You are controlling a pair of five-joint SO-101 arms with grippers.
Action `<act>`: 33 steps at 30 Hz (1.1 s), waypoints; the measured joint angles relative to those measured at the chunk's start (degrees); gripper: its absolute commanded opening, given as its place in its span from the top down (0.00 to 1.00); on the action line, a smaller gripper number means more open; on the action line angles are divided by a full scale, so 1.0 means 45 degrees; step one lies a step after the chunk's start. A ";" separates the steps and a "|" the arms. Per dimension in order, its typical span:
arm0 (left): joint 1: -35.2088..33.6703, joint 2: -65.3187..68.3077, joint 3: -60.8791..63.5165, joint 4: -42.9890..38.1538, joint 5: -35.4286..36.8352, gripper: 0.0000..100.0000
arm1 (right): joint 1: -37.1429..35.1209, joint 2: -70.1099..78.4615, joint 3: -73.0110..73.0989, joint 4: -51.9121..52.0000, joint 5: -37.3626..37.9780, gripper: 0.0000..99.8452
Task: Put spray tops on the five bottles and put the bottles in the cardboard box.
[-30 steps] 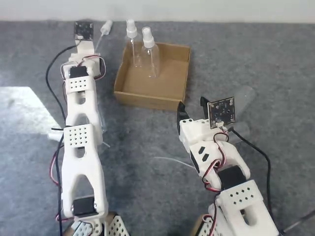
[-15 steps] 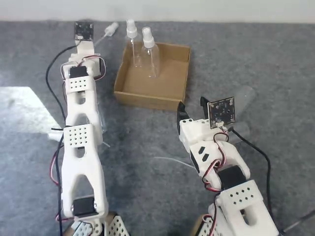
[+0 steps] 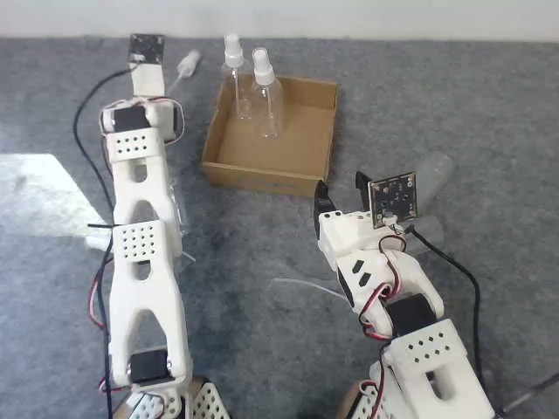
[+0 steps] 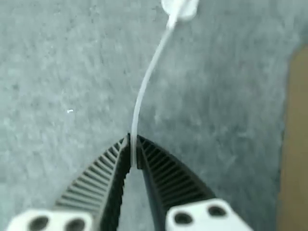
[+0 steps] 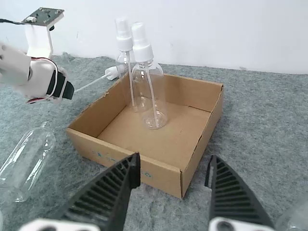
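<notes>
My left gripper [image 4: 134, 144] is shut on the thin white tube of a spray top [image 4: 179, 7], whose head hangs beyond the fingertips. From above, that spray top [image 3: 188, 61] sits just left of the cardboard box [image 3: 253, 177], past its far left corner. Two clear bottles with spray tops [image 3: 266, 98] [image 3: 236, 78] stand upright in the box's far left corner. My right gripper [image 5: 173, 183] is open with nothing between its fingers, just in front of the box's near wall [image 5: 120, 149]. An uncapped bottle [image 5: 26, 156] lies on the carpet beside the box.
Two more clear bottles [image 3: 432, 170] [image 3: 419, 234] lie to the right of the right arm. Another spray top's tube [image 3: 301, 286] lies on the grey carpet between the arms. A bottle [image 3: 177, 214] lies partly under the left arm.
The left arm's wrist has shifted slightly, carrying the spray top's head a little left and nearer. The right arm has not moved.
</notes>
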 measured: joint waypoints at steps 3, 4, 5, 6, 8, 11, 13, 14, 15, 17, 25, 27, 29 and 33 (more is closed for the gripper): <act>0.0000 -0.0117 0.0000 0.0664 0.0000 0.99 | 0.0000 0.0000 0.0000 0.0000 0.0000 0.79; 0.0000 -0.0195 0.0000 0.0899 0.0000 0.99 | 0.0000 0.0000 0.0000 0.0000 0.0000 0.79; 0.0000 -0.0332 0.0000 0.1133 0.0000 0.99 | 0.0000 0.0000 0.0000 0.0000 0.0000 0.79; -0.0039 -0.0469 0.0000 0.1368 0.0000 0.99 | 0.0000 0.0000 0.0000 0.0000 0.0000 0.79; -0.0156 -0.0821 0.0000 0.1836 0.0000 0.99 | 0.0000 0.0000 0.0000 0.0000 0.0000 0.79; -0.0391 -0.1426 0.0000 0.2657 0.0000 0.99 | 0.0000 0.0000 0.0000 0.0000 0.0000 0.79; -0.0488 -0.1875 0.0000 0.3223 0.0000 0.99 | 0.0000 0.0000 0.0000 0.0000 0.0000 0.79; -0.0527 -0.2090 0.0000 0.3497 0.0000 0.99 | 0.0000 0.0000 0.0000 0.0000 0.0000 0.79; -0.0527 -0.2305 0.0000 0.3751 0.0000 0.99 | 0.0000 0.0000 0.0000 0.0000 0.0000 0.79; -0.0527 -0.2657 0.0000 0.4200 0.0000 0.99 | 0.0000 0.0000 0.0000 0.0000 0.0000 0.79; -0.1055 -0.3360 0.0000 0.4571 0.0000 0.99 | 0.0000 0.0000 0.0000 0.0000 0.0000 0.79; -0.1211 -0.3360 0.0000 0.4591 0.0000 0.99 | 0.0000 0.0000 0.0000 0.0000 0.0000 0.79; -0.1387 -0.3360 0.0000 0.4591 0.0000 0.99 | 0.0000 0.0000 0.0000 0.0000 0.0000 0.79; -0.1524 -0.3360 0.0000 0.4591 0.0000 0.99 | 0.0000 0.0000 0.0000 0.0000 0.0000 0.79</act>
